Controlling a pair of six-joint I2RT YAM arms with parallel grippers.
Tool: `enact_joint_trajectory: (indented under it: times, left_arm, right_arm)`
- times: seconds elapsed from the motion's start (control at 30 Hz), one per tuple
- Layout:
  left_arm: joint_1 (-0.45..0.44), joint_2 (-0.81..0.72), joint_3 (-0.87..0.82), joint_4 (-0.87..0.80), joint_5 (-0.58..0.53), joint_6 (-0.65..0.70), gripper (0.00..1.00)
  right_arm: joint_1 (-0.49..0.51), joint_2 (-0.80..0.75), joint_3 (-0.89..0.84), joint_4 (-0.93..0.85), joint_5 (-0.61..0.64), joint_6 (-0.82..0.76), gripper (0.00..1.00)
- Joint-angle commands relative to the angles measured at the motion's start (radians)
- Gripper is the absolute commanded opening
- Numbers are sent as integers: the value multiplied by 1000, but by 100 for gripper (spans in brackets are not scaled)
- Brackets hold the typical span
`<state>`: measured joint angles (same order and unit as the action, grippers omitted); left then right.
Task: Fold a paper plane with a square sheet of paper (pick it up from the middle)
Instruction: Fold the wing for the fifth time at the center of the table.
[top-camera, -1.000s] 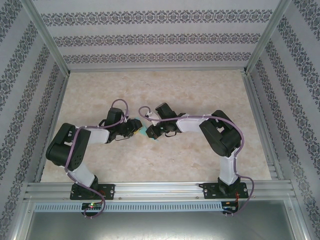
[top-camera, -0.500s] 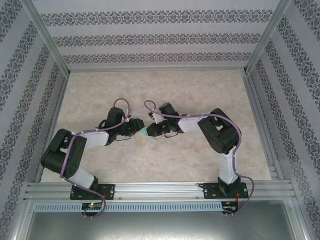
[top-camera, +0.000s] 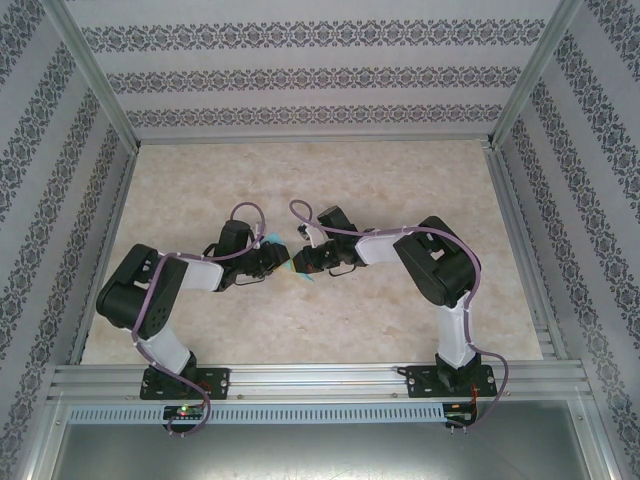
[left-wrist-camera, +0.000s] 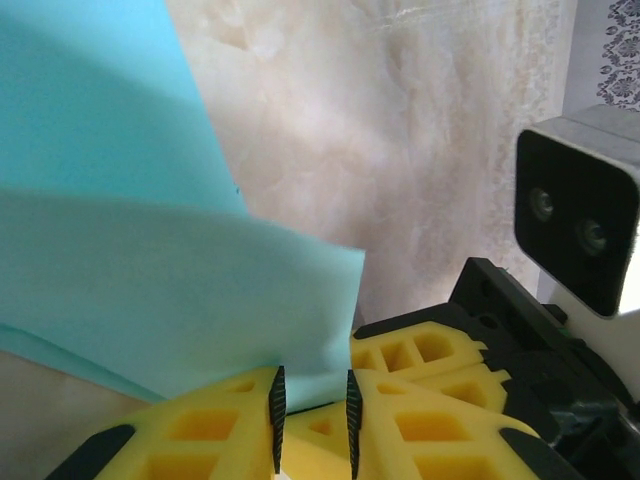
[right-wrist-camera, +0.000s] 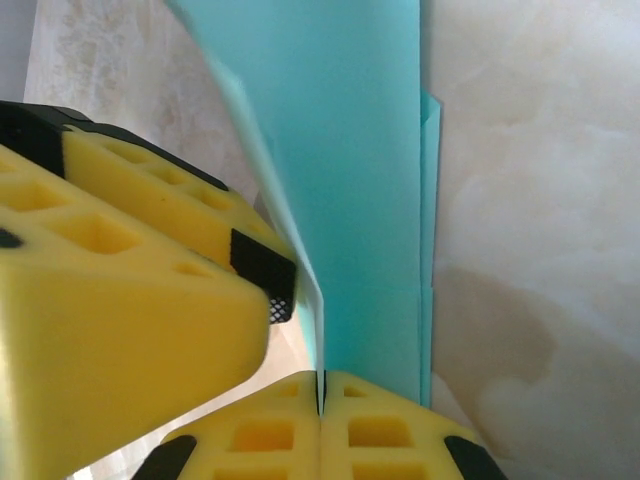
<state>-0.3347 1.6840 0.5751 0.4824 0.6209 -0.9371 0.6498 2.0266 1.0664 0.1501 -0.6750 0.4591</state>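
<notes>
Top view was bright and evenly lit by diffuse light, with only faint, soft shadows beneath the arms on the counter (top-camera: 400, 180). In the wrist views the square sheet of paper (left-wrist-camera: 150, 280) and the right end effector (right-wrist-camera: 320, 398) were soft, being too near the lens. The pale counter behind looked slightly washed out.

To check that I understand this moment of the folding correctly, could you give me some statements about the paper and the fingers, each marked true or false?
1. The right fingers are shut on the turquoise paper. True.
2. The paper lies flat and unfolded on the table. False: it is folded in layers and held up by the fingers.
3. The left fingers stand slightly apart, with a paper edge between them. True.
4. The two arms work at opposite ends of the table. False: their fingers meet near its middle.
</notes>
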Motion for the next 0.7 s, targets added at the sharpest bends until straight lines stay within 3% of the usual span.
enact_joint_trajectory:
  times: [0.0, 0.23, 0.67]
  left_arm:
    - [-12, 23, 1, 39, -7, -11, 26]
    - [-12, 43, 7, -9, -39, -4, 24]
    - [-11, 75, 26, -93, -87, -22, 23]
  right_arm:
    - [-6, 35, -5, -47, 0, 2, 0]
    - [-7, 29, -3, -52, -12, 1, 3]
    - [-23, -51, -16, -70, -69, 1, 19]
